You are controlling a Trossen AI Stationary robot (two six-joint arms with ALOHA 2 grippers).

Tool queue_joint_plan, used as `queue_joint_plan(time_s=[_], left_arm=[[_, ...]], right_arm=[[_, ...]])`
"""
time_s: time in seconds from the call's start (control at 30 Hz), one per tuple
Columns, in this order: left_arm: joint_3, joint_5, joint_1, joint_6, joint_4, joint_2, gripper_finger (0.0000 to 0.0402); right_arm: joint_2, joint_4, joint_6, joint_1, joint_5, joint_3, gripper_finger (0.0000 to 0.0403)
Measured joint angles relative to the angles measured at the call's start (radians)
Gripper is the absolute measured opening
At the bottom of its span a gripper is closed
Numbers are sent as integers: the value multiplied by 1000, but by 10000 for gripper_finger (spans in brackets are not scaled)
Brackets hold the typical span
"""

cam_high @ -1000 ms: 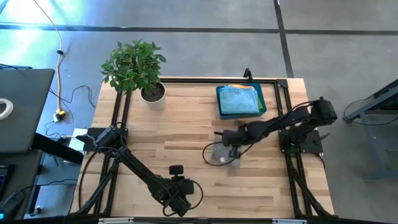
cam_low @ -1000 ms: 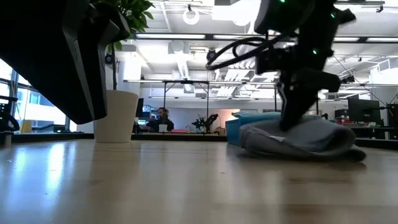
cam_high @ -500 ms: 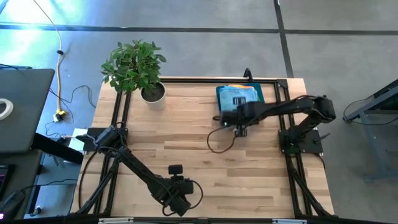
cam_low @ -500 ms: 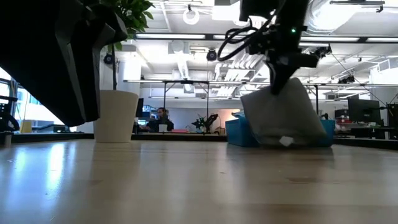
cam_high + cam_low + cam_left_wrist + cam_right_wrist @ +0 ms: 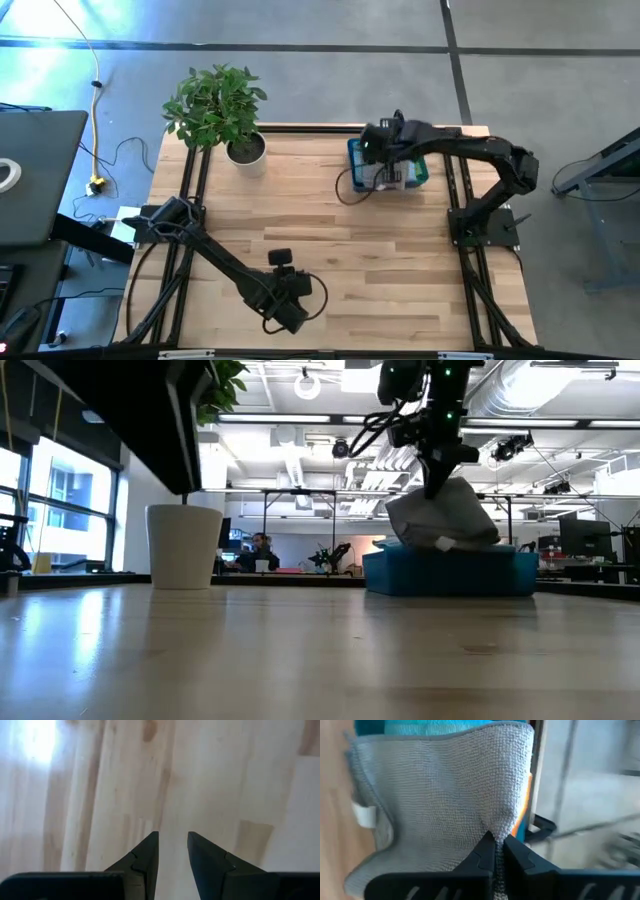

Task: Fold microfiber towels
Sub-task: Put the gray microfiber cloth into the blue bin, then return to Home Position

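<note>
A grey microfiber towel [image 5: 440,515] hangs bunched over the blue bin [image 5: 450,572] at the table's far right, with my right gripper [image 5: 434,478] shut on its top. The right wrist view shows the grey towel [image 5: 445,795] with a white tag [image 5: 364,814], and beyond it a light blue towel [image 5: 445,726] and an orange one [image 5: 525,805] in the bin. Near the table's front edge, left of the middle, my left gripper [image 5: 172,845] hovers above bare wood with its fingers apart and nothing between them. My right gripper pinches the grey towel's upper edge [image 5: 492,827] between its two fingers, which slant down from above. How many layers it has, I cannot tell. The towel hangs slack below the fingers, clear of the table, its lower end [image 5: 440,546] at the bin's rim.
A potted plant [image 5: 245,150] stands at the table's far left. The blue bin [image 5: 422,172] sits by the far right corner. A dark frame rail [image 5: 300,128] runs along the table's edges. Bare wood [image 5: 330,240] lies between the two arms.
My right gripper has lifted the grey towel off the table's middle right and carried it up and toward the far edge, turning as it went; the towel now hangs over the blue bin. My left gripper has risen a little.
</note>
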State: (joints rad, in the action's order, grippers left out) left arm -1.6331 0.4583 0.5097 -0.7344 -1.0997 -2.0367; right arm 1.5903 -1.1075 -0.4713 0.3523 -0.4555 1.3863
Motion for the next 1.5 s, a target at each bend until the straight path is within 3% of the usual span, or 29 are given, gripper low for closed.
queue_joint_plan(time_s=[0.1, 0.3, 0.43, 0.77, 0.87, 1.0, 1.1, 1.2, 1.33, 1.5], left_arm=[[0, 3, -20, -12, -8, 8, 94], [0, 2, -59, 2, -7, 7, 94], [0, -6, -71, 12, -8, 7, 94], [0, 5, -92, 25, -12, 33, 94], [1, 48, -98, 39, -22, 68, 94], [1, 74, -105, 57, -84, 143, 94], [1, 111, -103, 56, -139, 212, 94], [1, 153, -83, 39, -190, 290, 94], [54, 213, -28, -8, -215, 418, 94], [231, 253, 24, -144, -200, 616, 94]], right_arm=[[-12, 48, -56, 80, 111, -5, 0], [-13, 170, -148, 193, 171, -27, 0], [-13, 185, -101, 233, 220, -27, 10], [-13, 91, 29, 258, 202, -22, 174], [-19, 29, 69, 261, 202, -11, 193], [-91, -7, 108, 271, 366, -18, 196], [-194, 69, 158, 272, 518, -95, 197], [-329, 205, 196, 246, 591, -242, 197], [-521, 382, 292, 175, 597, -477, 197], [-751, 563, 438, 69, 561, -715, 197]])
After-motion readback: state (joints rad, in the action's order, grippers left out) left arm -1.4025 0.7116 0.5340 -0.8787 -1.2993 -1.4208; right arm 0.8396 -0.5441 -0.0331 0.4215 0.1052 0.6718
